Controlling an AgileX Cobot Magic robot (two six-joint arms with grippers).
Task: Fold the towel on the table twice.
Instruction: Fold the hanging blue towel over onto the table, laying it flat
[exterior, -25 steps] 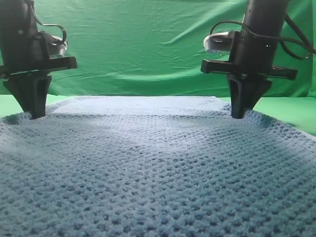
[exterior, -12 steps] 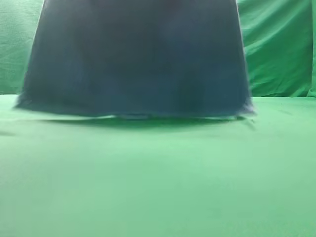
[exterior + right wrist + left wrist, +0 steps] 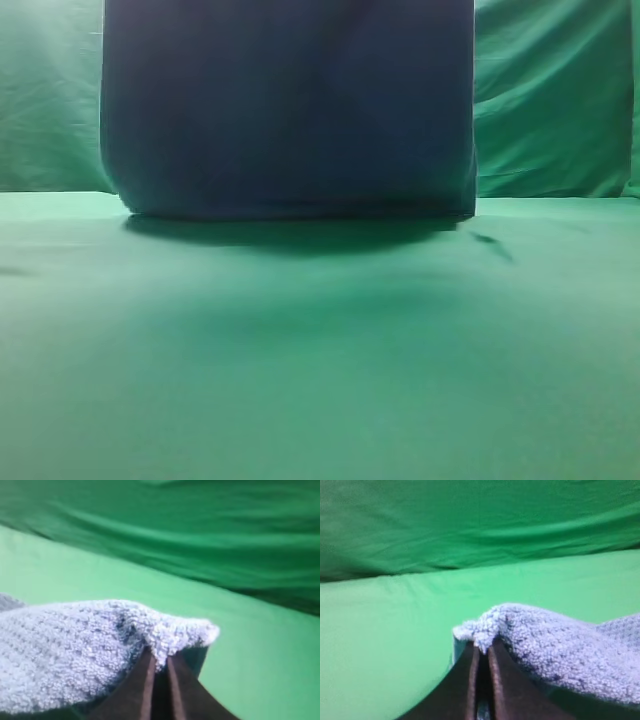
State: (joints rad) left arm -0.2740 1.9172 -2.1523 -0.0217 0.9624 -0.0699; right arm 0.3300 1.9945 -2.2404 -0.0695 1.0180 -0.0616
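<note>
Two pinched corners carry the whole load: nearest each wrist camera, the left gripper (image 3: 481,655) and the right gripper (image 3: 156,662) each have their jaws closed tight on a fluffy corner of the towel (image 3: 288,110). Beyond them, bare green table (image 3: 320,360) runs to where the cloth hangs as a dark sheet, its lower edge at or just above the surface. Thick, soft and limp, it looks likely to sag and swing; corners appear the surest hold. Farthest back, the wrinkled backdrop (image 3: 550,90).
</note>
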